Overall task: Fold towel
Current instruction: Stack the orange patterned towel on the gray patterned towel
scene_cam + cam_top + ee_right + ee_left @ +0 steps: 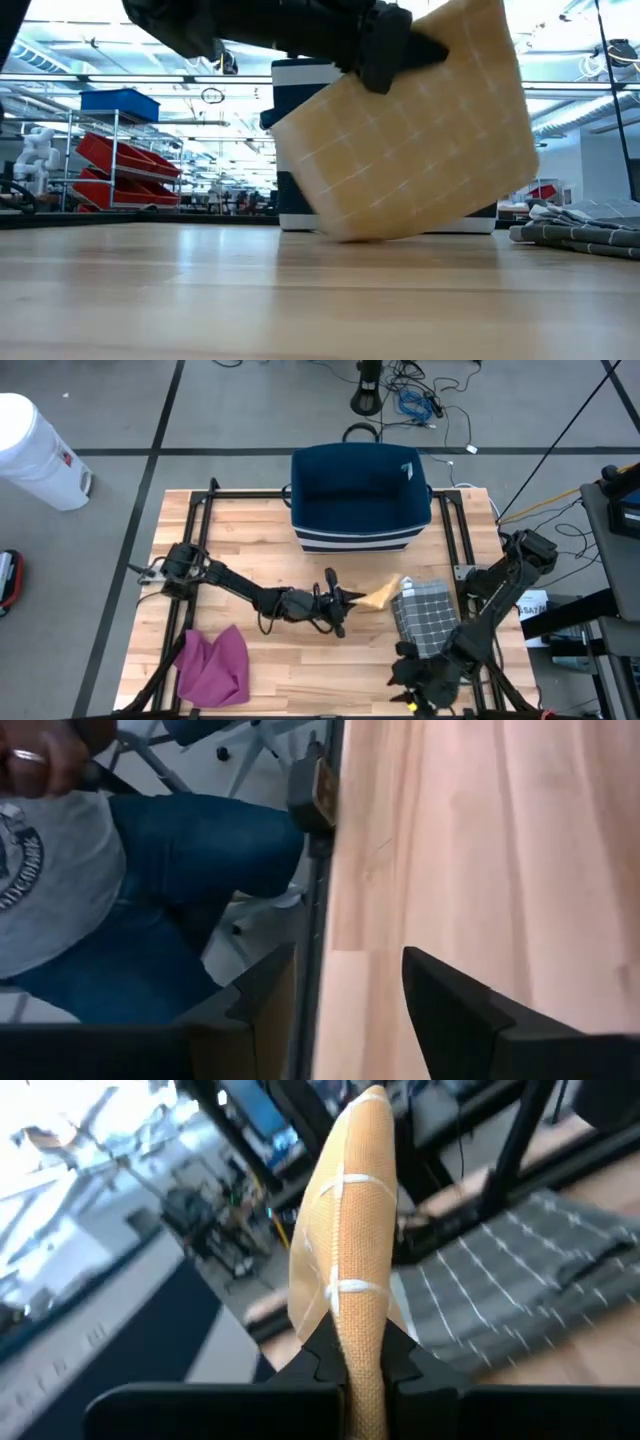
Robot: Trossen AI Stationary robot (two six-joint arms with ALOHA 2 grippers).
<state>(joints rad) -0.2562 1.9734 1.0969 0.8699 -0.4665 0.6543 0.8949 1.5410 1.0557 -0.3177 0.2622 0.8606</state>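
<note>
Right now the left gripper sits near the middle of the table, its fingers clamped on the edge of a tan towel. Seen from above, the towel fans out from the fingertips toward three o'clock, so its long axis runs left to right, pointing away from the arm and toward the grey towel. From table height the tan towel hangs as a tilted, roughly rectangular sheet, pinched at its upper edge, with its lowest rounded corner at or just above the wood; I cannot tell whether it touches. It is a soft woven cloth crossed by thin white lines in a grid. In the left wrist view the towel stands edge-on between the dark fingers, narrow and upright.

The grey towel is also cloth with a pale check pattern, lying folded at about four o'clock from the left gripper, near the table's right edge. A dark blue fabric bin with a boxy shape stands at twelve o'clock, and a magenta cloth lies bunched at eight o'clock.

The right gripper moves above the near edge of the table, around five o'clock, fingers spread apart and holding nothing. Past that edge, a person in jeans and a grey shirt is visible.
</note>
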